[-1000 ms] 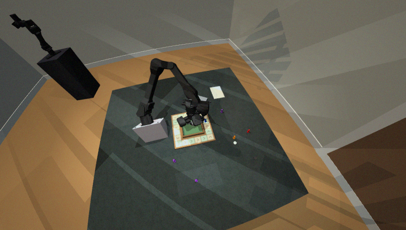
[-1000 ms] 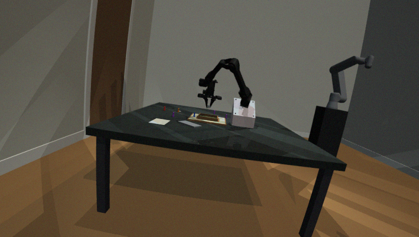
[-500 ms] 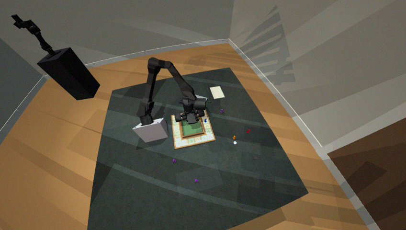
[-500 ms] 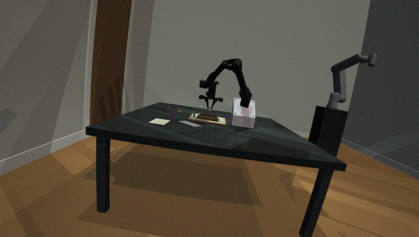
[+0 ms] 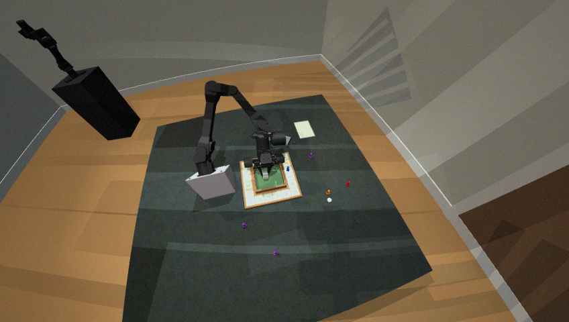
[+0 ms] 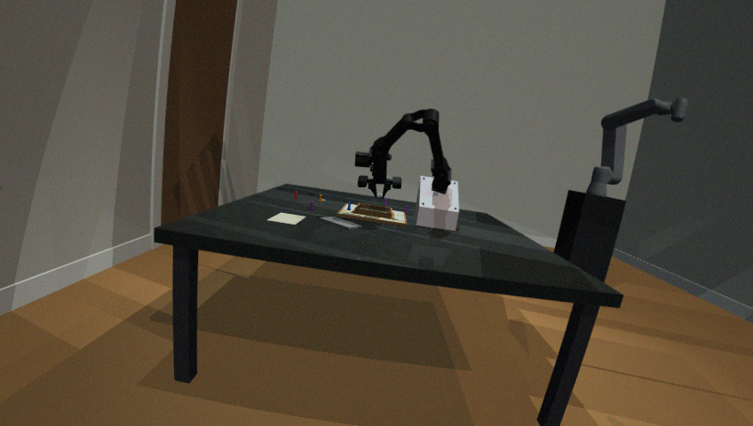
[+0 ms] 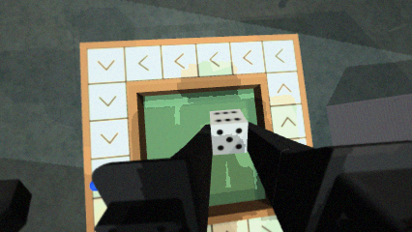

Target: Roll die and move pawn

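My gripper (image 5: 265,174) (image 6: 379,195) (image 7: 226,128) is shut on the white die (image 5: 265,175) (image 6: 379,195) (image 7: 229,140) and holds it above the green dice tray (image 5: 275,183) (image 7: 174,126). In the wrist view one die face shows five pips and another shows six. The board (image 5: 273,198) (image 6: 398,216) (image 7: 84,121) has squares with arrows around the tray. The blue pawn (image 5: 288,169) (image 6: 349,206) stands on a square on one side of the board; in the wrist view only a bit of it (image 7: 93,186) shows, the rest hidden behind a finger.
Purple pawns (image 5: 244,225) (image 5: 275,253) (image 5: 311,155), an orange pawn (image 5: 328,192) (image 6: 321,198), a red pawn (image 5: 347,183) (image 6: 296,194) and a white disc (image 5: 329,199) lie around the board. A pale sheet (image 5: 304,129) (image 6: 286,218) and a grey flat piece (image 6: 340,222) are nearby. The arm's base block (image 5: 213,185) (image 6: 437,213) stands beside the board.
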Available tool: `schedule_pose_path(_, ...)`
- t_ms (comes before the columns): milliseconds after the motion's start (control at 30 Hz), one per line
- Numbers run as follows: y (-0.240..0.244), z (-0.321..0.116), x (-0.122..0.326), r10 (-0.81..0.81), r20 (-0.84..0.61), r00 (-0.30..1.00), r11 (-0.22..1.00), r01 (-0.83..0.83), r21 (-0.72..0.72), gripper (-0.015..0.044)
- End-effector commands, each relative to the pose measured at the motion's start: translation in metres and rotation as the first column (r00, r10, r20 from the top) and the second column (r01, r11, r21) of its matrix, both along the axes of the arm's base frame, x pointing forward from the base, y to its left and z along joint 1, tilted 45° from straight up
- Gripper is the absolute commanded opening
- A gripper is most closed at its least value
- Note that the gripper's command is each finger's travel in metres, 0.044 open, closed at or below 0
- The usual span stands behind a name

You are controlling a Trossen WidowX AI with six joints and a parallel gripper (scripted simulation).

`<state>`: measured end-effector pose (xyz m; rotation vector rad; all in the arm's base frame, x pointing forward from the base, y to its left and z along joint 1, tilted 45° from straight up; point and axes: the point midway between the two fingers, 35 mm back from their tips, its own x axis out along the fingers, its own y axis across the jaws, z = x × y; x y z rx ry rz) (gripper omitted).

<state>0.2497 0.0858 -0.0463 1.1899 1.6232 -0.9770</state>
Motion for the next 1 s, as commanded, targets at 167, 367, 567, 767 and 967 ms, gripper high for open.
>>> schedule_pose_path(167,0.0,-0.001,-0.001,0.0,0.119,0.993,0.966,0.031,-0.258,0.0)
schedule_pose_path(367,0.0,0.003,0.0,0.002,0.183,0.983,0.939,0.061,-0.339,0.0)
schedule_pose_path(567,-0.007,0.056,0.016,0.002,0.185,0.983,0.939,0.062,-0.339,0.0)
schedule_pose_path(767,-0.008,0.053,0.011,0.002,0.185,0.983,0.939,0.062,-0.339,0.0)
schedule_pose_path(967,-0.008,0.055,0.013,0.002,0.185,0.983,0.939,0.062,-0.339,0.0)
